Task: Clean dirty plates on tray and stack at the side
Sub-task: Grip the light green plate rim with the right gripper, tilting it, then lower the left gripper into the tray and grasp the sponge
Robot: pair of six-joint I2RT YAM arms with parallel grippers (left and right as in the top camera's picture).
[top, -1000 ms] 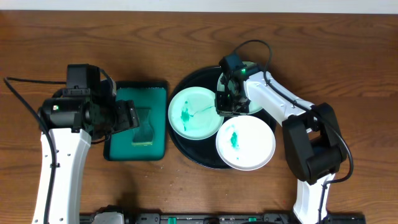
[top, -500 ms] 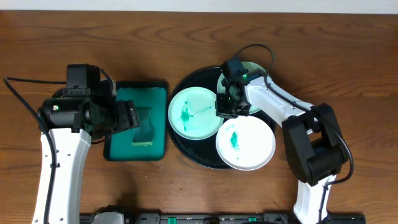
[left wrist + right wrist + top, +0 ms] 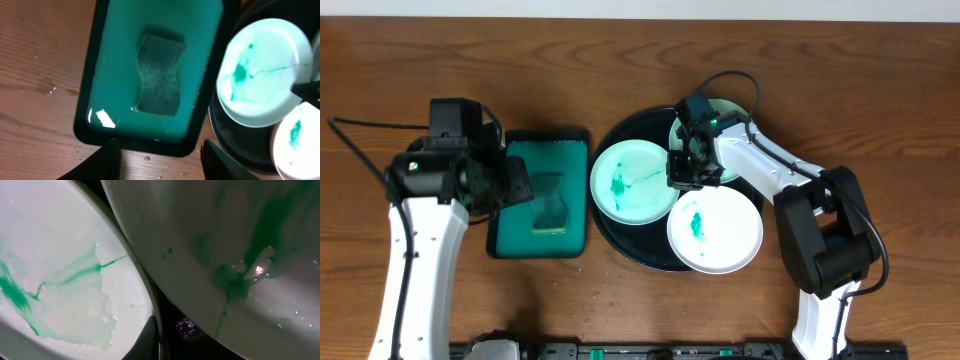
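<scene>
The brown table (image 3: 620, 60) fills the whole top view. The round black tray (image 3: 620, 242) sits in the middle, with three plates on it. The green tray (image 3: 572, 160) lies just to its left, and a gray sponge (image 3: 550, 205) rests in it.

The left plate (image 3: 630, 182) and the bottom plate (image 3: 715, 230), at the lower right of the tray, both have green smears. The top plate (image 3: 724, 105) is mostly hidden under the right arm.

The right gripper (image 3: 682, 178) is down where the left plate and top plate meet. Its fingers are together. Its own close view is mostly filled by two smeared plates, with little of the fingers showing at the bottom, so I cannot tell if it pinches a rim.

The left gripper (image 3: 165, 167) hangs over the green tray's edge. Its fingers are apart with nothing between them, and only their tips show at the bottom of its view.
</scene>
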